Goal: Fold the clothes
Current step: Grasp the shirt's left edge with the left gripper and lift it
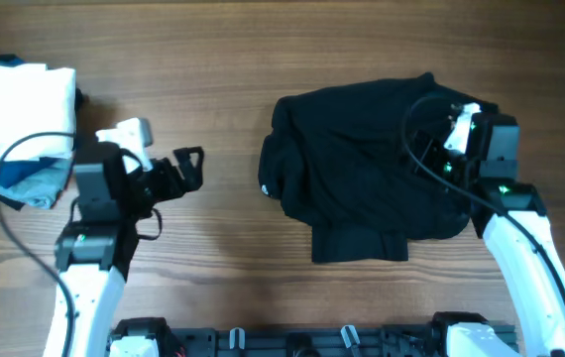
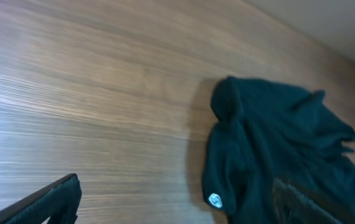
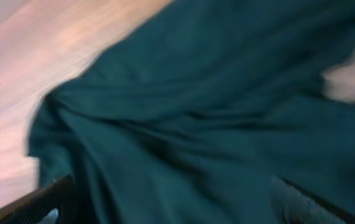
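Clothes [image 1: 362, 178] bunched, uneven edges, bare table [image 1: 223, 59] beside; L claw [image 1: 195, 169] & R claw [image 3: 177, 199] wide.

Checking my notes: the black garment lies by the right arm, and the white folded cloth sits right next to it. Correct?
No. The white folded cloth lies far from the black garment, by the left arm; the overhead view shows it. The rest holds.

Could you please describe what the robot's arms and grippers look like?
Both arms have white lower links, as on the left arm and right arm, with black joint housings, looping black cables and small green lights. Each wrist carries a white block. The left gripper has black fingers.
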Controlling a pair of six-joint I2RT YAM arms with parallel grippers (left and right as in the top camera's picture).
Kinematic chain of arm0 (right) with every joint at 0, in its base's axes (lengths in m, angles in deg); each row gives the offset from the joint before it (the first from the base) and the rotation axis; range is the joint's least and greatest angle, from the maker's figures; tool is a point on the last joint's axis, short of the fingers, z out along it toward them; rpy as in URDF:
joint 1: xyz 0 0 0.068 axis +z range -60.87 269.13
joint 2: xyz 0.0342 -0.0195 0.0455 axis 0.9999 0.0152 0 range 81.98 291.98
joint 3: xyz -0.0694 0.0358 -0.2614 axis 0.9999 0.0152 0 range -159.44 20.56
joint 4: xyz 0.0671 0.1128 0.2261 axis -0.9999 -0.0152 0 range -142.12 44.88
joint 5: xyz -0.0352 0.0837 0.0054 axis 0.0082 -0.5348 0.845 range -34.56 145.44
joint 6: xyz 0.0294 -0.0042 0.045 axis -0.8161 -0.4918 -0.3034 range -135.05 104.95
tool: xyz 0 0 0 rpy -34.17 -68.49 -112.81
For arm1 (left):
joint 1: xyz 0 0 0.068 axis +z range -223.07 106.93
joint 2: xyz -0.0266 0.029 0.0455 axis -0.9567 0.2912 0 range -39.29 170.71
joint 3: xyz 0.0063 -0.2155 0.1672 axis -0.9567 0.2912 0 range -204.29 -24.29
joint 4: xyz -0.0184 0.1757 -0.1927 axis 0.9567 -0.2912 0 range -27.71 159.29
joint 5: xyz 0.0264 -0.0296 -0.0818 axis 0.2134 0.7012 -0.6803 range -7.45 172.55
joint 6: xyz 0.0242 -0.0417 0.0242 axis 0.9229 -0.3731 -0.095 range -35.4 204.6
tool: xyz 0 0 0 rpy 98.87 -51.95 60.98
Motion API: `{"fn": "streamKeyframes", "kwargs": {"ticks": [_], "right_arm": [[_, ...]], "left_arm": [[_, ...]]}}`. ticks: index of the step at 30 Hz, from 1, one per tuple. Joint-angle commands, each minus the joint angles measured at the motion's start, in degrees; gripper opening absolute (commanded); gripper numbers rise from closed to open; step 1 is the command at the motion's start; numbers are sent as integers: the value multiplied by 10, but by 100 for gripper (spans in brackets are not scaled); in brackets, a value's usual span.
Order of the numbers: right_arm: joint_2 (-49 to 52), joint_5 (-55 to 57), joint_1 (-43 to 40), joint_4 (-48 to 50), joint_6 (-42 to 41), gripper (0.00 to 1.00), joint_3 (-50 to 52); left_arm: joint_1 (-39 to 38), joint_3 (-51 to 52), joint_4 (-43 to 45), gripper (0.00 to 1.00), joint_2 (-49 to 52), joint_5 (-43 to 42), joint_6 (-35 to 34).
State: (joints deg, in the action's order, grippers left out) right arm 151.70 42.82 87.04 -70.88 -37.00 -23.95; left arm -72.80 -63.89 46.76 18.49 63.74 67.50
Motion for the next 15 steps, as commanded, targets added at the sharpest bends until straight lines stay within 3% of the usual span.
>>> {"fn": "streamKeyframes", "kwargs": {"ticks": [1,6,10,12,13,15], "right_arm": [[-16,67,-2,-41,23,100,2],[-16,66,-1,-64,23,100,2],[-16,66,-2,-71,23,100,2],[-16,66,-2,-74,23,100,2],[-16,66,-2,-76,23,100,2],[-16,66,-2,-76,23,100,2]], "left_arm": [[-73,-8,52,97,87,-24,-53],[-178,-8,174,89,262,-24,-166],[-225,-8,238,81,356,-24,-195],[-242,-8,261,67,387,-24,-196],[-250,-8,269,44,396,-24,-196],[-254,-8,269,16,397,-24,-196]]}}
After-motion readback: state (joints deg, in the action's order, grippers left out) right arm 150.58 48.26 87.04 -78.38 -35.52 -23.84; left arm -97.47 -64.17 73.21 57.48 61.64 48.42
